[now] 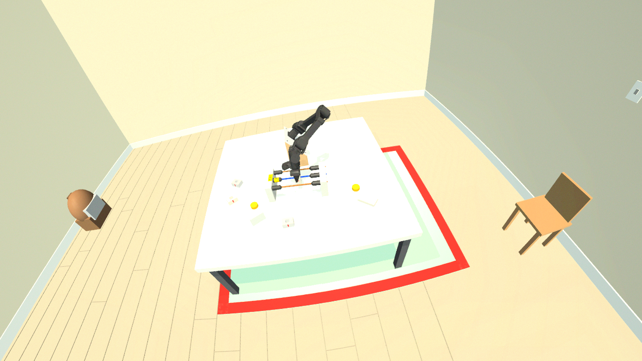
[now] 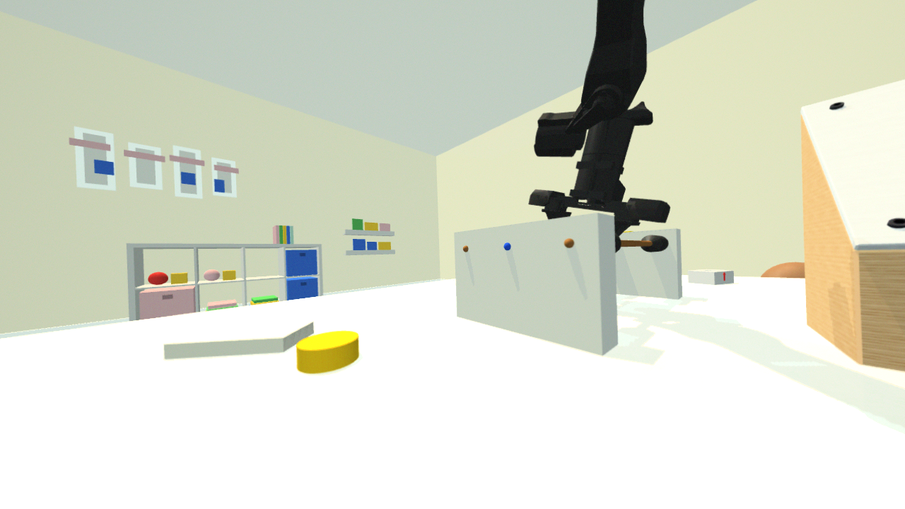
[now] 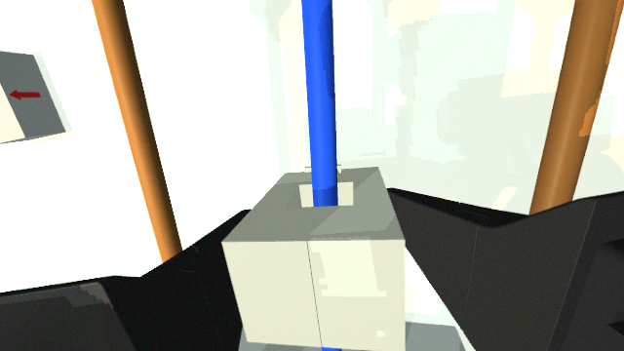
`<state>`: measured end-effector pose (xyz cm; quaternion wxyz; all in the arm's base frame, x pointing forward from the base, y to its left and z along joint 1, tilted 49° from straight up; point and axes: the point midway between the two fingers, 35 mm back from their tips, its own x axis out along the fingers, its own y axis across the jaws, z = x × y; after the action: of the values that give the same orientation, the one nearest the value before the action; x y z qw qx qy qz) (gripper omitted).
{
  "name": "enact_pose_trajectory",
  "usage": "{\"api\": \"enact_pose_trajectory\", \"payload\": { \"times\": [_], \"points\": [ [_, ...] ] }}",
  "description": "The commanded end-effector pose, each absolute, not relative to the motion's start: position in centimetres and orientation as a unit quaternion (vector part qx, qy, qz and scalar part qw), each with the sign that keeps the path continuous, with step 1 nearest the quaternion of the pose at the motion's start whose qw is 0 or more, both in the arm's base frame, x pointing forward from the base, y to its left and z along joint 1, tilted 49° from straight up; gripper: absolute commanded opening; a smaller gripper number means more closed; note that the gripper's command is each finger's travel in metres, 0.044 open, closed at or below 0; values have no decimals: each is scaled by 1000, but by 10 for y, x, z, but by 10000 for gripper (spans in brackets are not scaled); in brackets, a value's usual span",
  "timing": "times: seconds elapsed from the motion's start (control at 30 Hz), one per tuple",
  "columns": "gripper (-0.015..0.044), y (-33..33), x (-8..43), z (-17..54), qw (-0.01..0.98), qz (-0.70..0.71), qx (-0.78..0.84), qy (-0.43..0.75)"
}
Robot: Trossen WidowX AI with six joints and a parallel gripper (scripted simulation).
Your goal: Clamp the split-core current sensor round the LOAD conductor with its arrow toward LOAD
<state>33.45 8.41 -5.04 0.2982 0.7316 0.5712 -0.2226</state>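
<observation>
The pincer (image 1: 296, 176) (image 2: 594, 212) (image 3: 319, 208) grips the sensor (image 3: 285, 288) from both sides, its black fingers held apart by the pale body. The sensor sits around the blue rod (image 1: 287, 178) (image 3: 319, 97), which enters its square opening; on the face toward the wrist view its halves meet at a thin seam, though whether the latch has caught cannot be told. Its arrow is hidden, so its direction is unclear. Copper rods (image 1: 294, 185) (image 2: 634, 242) (image 3: 141, 132) run on either side of the blue one, apart from the sensor. The rods span two upright plates; a yellow tag (image 1: 270, 177) tops one, and a second yellow marker (image 1: 276, 180) is at the blue rod's end by that plate, their lettering too small to read. Farther out on the white worktop (image 1: 336, 233) (image 2: 442, 430) lie a yellow disc (image 1: 355, 187) (image 2: 327, 351) beside a pale slab (image 1: 367, 201) (image 2: 228, 345), and small blocks with red marks, one (image 1: 288, 222) near the front edge in the top view. Beyond stand a chair (image 1: 543, 213) and, by the wall, a shelf unit (image 2: 131, 278).
</observation>
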Motion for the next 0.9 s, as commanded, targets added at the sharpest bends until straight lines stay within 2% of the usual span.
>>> {"api": "enact_pose_trajectory", "payload": {
  "times": [0.0, 0.2, 0.87],
  "points": [
    [263, 84, 334, -50, 298, -223, 731, 572],
    [263, 84, 334, -50, 298, -223, 731, 572],
    [129, 84, 334, -50, 298, -223, 732, 571]
  ]
}}
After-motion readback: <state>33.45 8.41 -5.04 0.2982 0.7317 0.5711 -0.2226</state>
